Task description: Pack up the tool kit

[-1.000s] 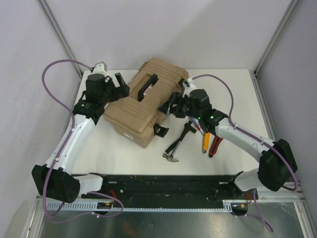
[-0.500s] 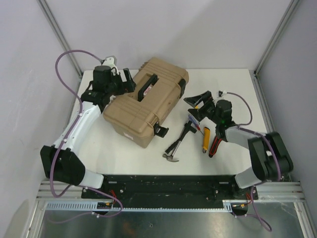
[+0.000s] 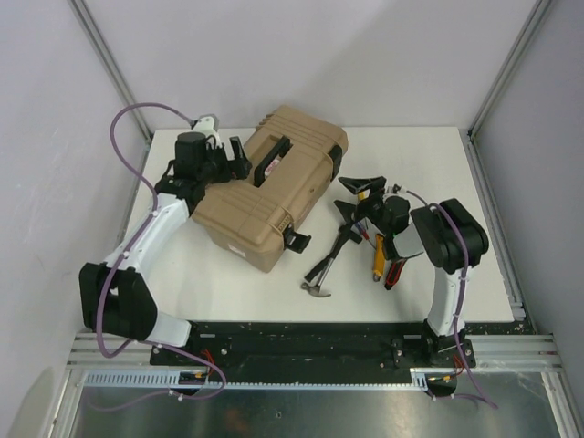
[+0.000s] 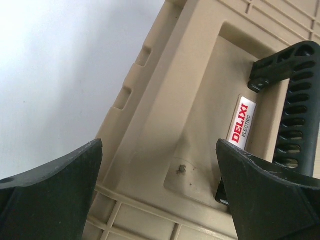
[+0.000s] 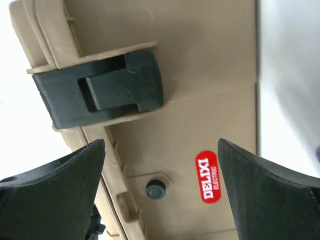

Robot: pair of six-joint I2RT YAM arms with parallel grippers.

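The right gripper had been pulled back from the toolbox, spread wide like the left gripper. The toolbox could be dragged if 1 latch were left fastened.

The toolbox is tan moulded plastic, matt and faintly grained, with ribbed edges. Its handle is black plastic, matt, with slotted ribbing; the latch is the same dull black plastic, lightly scuffed. A red label on the box wall looks glossy and smooth. The left gripper and right gripper have fingers of dark matt plastic with a fine rough texture. The table is white, smooth and matt. The hammer shows a grey metal head and a black grip; the knife looks like yellow plastic
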